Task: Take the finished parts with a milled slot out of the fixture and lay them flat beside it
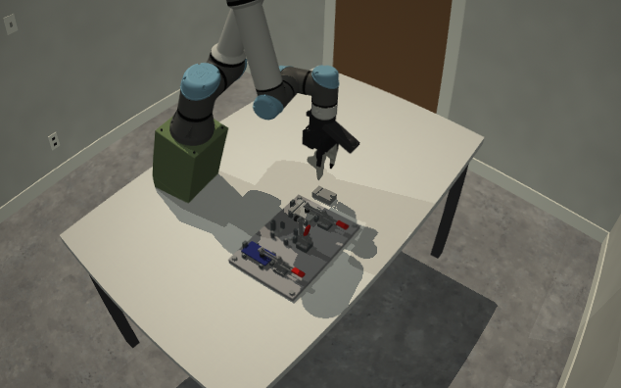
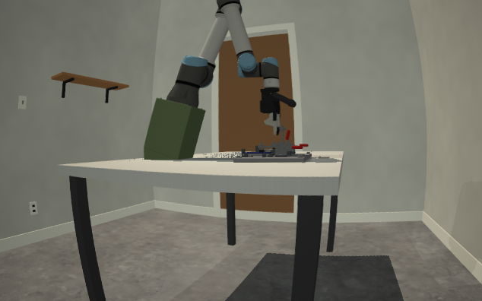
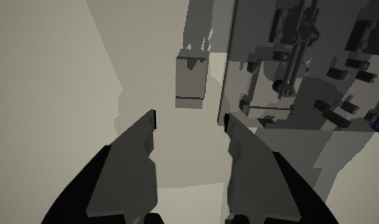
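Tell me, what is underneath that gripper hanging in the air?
Under the gripper there is bare table and, a little ahead, a grey part lying beside the fixture. Nothing sits between the fingers. The part's underside is hidden.

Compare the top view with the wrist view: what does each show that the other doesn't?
Only the top view shows the whole fixture, the blue blank clamped at its near-left end, the red clamp handles, and the arm on its green base. Only the wrist view shows the gap between the fingers, with nothing in it. Both show the gripper open above the table, and a grey part lying on the table beside the fixture's edge.
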